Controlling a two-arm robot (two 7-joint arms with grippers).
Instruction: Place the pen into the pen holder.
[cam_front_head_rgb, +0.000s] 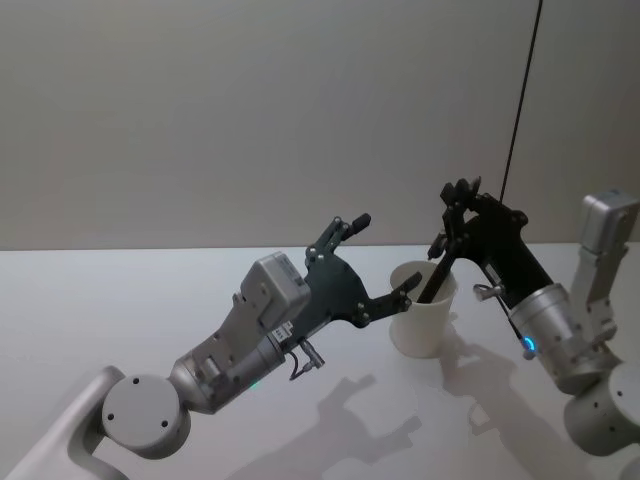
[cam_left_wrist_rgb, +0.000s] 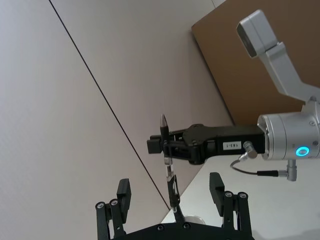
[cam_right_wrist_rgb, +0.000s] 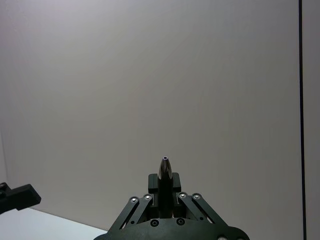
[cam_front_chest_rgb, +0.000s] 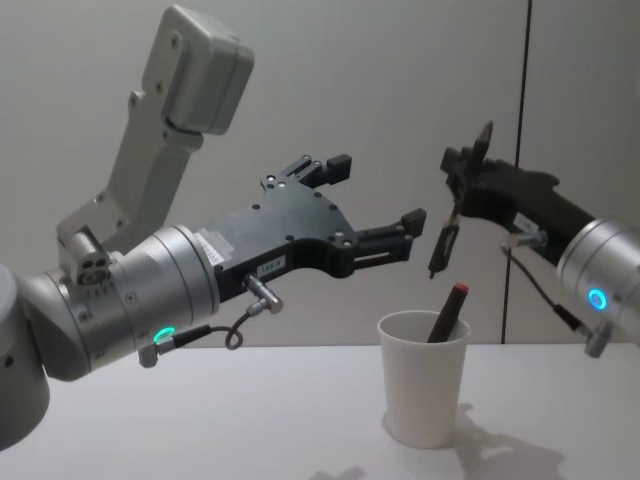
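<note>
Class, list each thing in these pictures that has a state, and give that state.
pen holder: upright, one pen inside.
red-ended pen: leaning inside the pen holder.
black pen: gripped, above the pen holder.
right end effector: shut on black pen.
left end effector: open, empty.

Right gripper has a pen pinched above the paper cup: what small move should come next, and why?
Probably lower the right gripper a little, then open. It is shut on a dark pen hanging nearly upright, its lower tip above the white paper cup's rim. A red-tipped pen already leans inside. The left gripper hangs open beside the cup.
</note>
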